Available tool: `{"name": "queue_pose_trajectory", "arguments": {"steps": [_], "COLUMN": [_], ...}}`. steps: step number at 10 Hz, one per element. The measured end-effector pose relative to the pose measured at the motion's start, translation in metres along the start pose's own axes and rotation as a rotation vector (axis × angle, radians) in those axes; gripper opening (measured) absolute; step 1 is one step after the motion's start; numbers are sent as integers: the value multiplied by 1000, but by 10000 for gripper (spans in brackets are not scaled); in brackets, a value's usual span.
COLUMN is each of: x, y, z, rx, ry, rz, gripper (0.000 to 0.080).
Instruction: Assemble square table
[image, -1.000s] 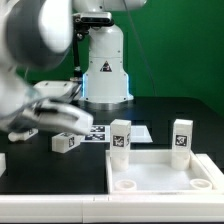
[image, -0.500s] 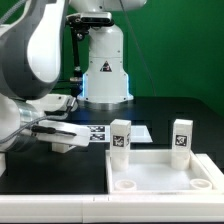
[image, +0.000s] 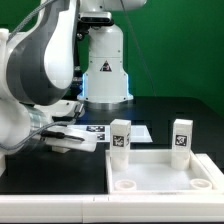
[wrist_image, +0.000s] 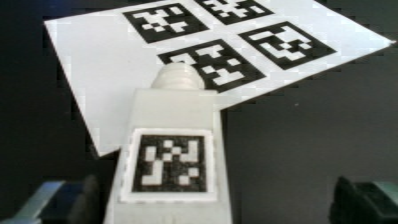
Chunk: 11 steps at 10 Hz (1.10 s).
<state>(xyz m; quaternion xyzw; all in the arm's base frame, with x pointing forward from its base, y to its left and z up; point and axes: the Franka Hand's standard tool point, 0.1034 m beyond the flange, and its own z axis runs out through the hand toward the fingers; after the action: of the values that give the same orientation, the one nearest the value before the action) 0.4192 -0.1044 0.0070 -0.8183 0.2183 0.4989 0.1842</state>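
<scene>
The square tabletop (image: 165, 172) is a white rimmed slab at the front of the exterior view's right. Two white tagged legs (image: 120, 137) (image: 181, 139) stand upright at its far corners. A third leg (wrist_image: 169, 150) lies on the black table, its tip on the marker board (wrist_image: 196, 45). In the wrist view my gripper (wrist_image: 210, 205) is open, with this leg between the fingers and closer to one finger (wrist_image: 54, 200) than to the other. In the exterior view my gripper (image: 88, 139) is low at the left and hides most of that leg.
The marker board (image: 108, 131) lies flat between my gripper and the nearer upright leg. The robot's white base (image: 105, 70) stands at the back, in front of a green backdrop. A white border bar (image: 50, 210) runs along the table's front edge.
The arm has swung more upright and my gripper has moved toward the exterior view's right, down over the lying leg. That leg was in plain sight before and is now mostly covered.
</scene>
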Motion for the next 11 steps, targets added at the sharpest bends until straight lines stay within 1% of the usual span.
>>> {"name": "queue_pose_trajectory", "arguments": {"steps": [1,2,3,4,5,6,8,9,10,11], "x": [0,1,1,1,-5,-14,-34,-40,-31,-31], "y": [0,0,0,0,-5,-11,-30,-36,-36,-36], "z": [1,1,1,1,-6,-20,-55,-62,-64,-65], "rx": [0,-1,-1,-1,-3,-4,-14,-19,-22,-24], "ry": [-1,-2,-2,-1,3,18,110,150,242,318], "rz": [0,0,0,0,-24,-64,-129,-136,-144,-145], "gripper": [533,533,396,282,282,282,282,282,282,284]}}
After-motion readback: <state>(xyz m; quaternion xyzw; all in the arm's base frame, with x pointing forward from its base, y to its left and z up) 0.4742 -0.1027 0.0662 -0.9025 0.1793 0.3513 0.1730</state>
